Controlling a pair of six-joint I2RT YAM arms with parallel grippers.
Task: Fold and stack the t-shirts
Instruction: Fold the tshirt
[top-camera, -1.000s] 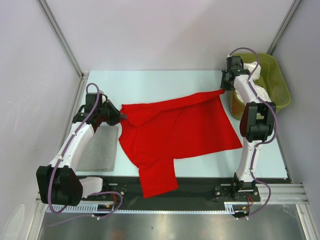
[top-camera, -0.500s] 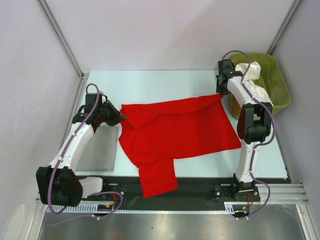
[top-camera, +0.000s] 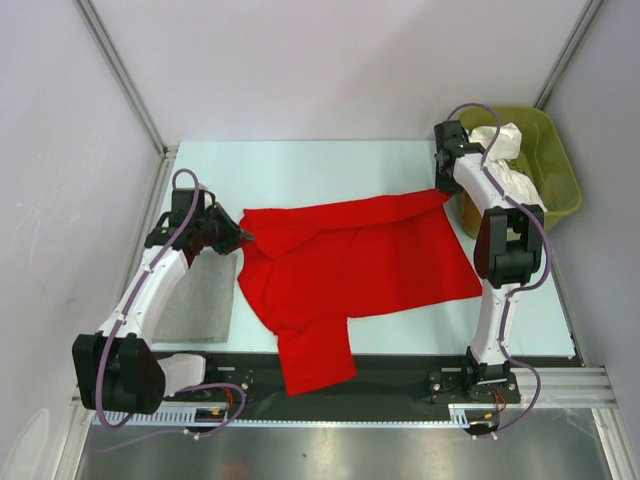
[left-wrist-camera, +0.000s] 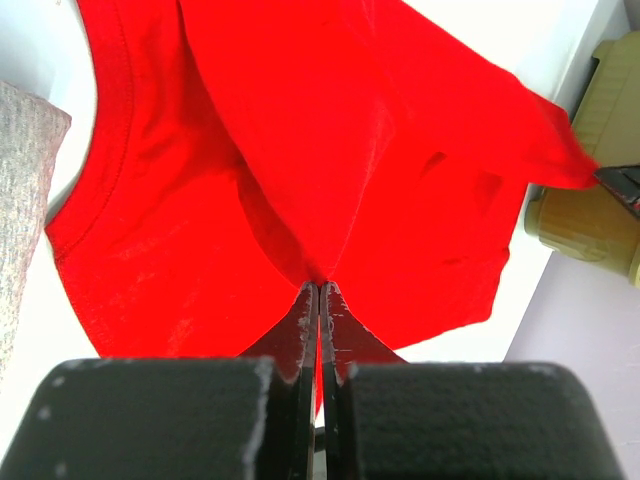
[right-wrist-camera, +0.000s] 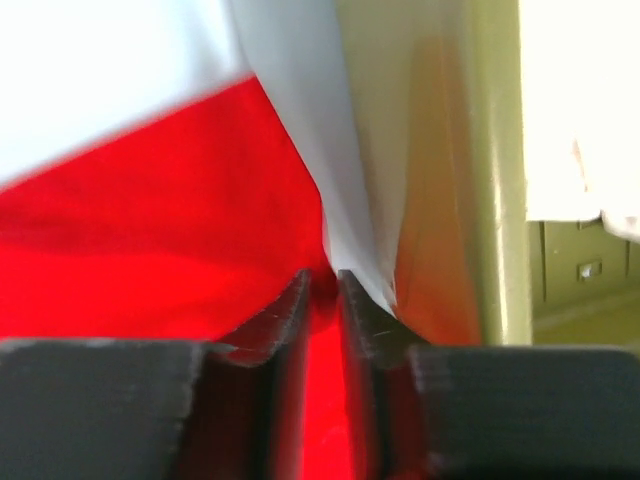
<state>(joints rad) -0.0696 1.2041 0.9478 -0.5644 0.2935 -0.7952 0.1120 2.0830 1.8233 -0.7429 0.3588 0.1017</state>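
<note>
The red t-shirt (top-camera: 350, 265) lies spread across the table, one part hanging over the near edge. My left gripper (top-camera: 243, 236) is shut on its left edge; the left wrist view shows red cloth (left-wrist-camera: 300, 150) pinched between the jaws (left-wrist-camera: 320, 285). My right gripper (top-camera: 443, 185) is opening at the shirt's far right corner, with red cloth (right-wrist-camera: 150, 250) between its jaws (right-wrist-camera: 322, 275). White t-shirts (top-camera: 505, 160) lie bunched in the olive-green tub (top-camera: 560, 175).
A grey rectangular pad (top-camera: 197, 297) lies at the table's left, under my left arm. The tub stands at the far right, close beside my right gripper; its wall (right-wrist-camera: 470, 180) fills the right of the right wrist view. Grey walls enclose the table.
My right gripper has moved slightly toward the table's near side, staying beside the tub, and has begun to open. My left gripper has held still.
</note>
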